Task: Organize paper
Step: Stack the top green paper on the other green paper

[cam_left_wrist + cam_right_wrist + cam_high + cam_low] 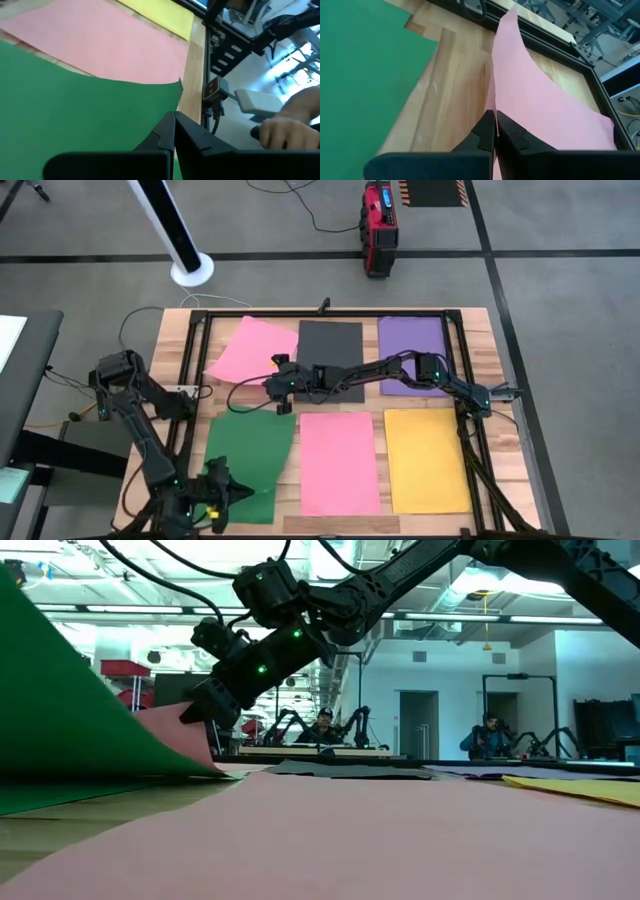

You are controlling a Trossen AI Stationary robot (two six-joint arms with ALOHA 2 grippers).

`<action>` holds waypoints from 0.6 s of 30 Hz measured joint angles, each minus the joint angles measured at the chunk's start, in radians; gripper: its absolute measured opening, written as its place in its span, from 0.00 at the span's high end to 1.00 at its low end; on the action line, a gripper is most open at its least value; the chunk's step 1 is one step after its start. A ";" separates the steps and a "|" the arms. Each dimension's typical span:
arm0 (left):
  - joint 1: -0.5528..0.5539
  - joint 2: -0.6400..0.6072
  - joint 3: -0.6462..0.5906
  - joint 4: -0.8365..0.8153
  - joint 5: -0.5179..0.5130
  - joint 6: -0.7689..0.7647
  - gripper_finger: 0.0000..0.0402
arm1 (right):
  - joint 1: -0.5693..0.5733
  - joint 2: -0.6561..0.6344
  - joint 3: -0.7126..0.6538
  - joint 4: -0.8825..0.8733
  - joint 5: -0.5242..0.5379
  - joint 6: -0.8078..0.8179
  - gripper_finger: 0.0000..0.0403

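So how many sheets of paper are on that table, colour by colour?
Pink: 2, the tilted pink sheet and the flat pink sheet
Green: 1, the green sheet
Dark grey: 1, the grey sheet
Purple: 1, the purple sheet
Yellow: 1, the yellow sheet
Total: 6 sheets

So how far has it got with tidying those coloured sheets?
Four sheets already lie squarely: dark grey, purple, yellow and the near pink sheet. In hand: the right gripper pinches the crooked far pink sheet, and the left gripper pinches the tilted green sheet. Both need squaring up.
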State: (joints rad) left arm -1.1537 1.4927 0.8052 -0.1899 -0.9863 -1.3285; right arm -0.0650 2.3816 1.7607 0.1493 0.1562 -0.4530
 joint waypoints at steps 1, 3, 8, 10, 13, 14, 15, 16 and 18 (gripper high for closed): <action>-0.009 0.012 0.016 -0.028 -0.013 -0.026 1.00 | 0.000 0.000 0.000 0.000 -0.001 0.000 1.00; -0.022 0.038 0.050 -0.084 -0.018 -0.075 1.00 | -0.001 0.000 0.000 0.000 -0.002 0.000 1.00; -0.036 0.110 0.165 -0.264 -0.032 -0.165 1.00 | 0.006 0.000 0.000 -0.004 -0.002 0.000 1.00; -0.041 0.137 0.209 -0.333 -0.045 -0.203 1.00 | 0.010 0.000 0.000 -0.009 -0.002 0.000 1.00; -0.050 0.174 0.256 -0.380 -0.066 -0.247 1.00 | 0.015 0.000 0.000 -0.016 -0.002 0.000 1.00; -0.052 0.186 0.267 -0.384 -0.071 -0.260 1.00 | 0.016 0.000 0.000 -0.017 -0.002 0.000 1.00; -0.052 0.198 0.277 -0.388 -0.076 -0.274 1.00 | 0.020 0.000 0.000 -0.016 -0.002 0.000 1.00; -0.053 0.211 0.287 -0.393 -0.079 -0.285 1.00 | 0.020 0.000 0.000 -0.016 -0.002 0.000 1.00; -0.053 0.234 0.305 -0.398 -0.086 -0.295 1.00 | 0.019 0.000 0.000 -0.016 -0.002 0.000 1.00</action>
State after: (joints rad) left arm -1.2064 1.7262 1.1100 -0.5874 -1.0720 -1.6231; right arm -0.0463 2.3817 1.7607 0.1333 0.1547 -0.4528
